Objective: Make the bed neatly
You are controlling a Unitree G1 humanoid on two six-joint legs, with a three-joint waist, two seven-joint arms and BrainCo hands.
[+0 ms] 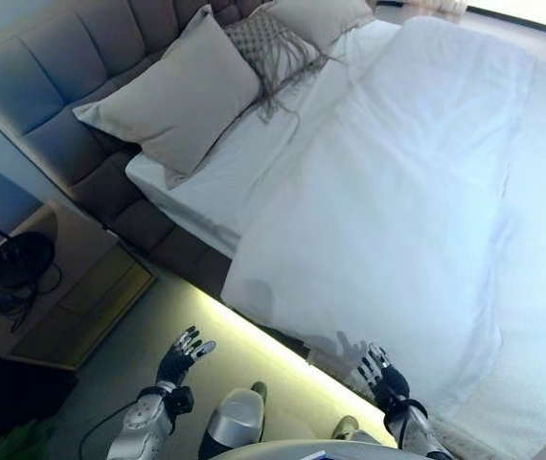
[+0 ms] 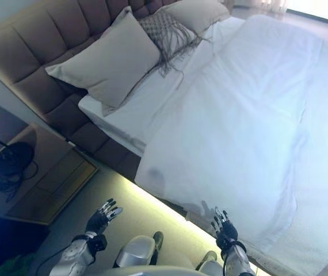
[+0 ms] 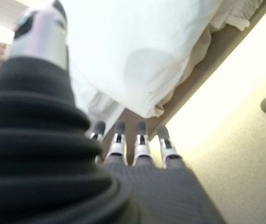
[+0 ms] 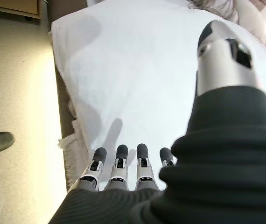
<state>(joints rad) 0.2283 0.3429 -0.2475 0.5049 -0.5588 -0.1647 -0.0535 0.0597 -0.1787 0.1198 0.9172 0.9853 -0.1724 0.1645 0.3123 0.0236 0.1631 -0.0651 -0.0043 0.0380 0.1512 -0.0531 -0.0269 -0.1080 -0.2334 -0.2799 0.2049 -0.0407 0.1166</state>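
Beside the bed, white duvet spread, pillows propped, nightstand near; both hands' fingers straight, empty.

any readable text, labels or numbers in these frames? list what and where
None: no word, label, number or sign can be read in any view.
White duvet: plain, no print.
Pillows: plain; the knitted cushion carries only texture.
Bedside table: nothing legible on it.
Left hand and right hand: no markings can be read.
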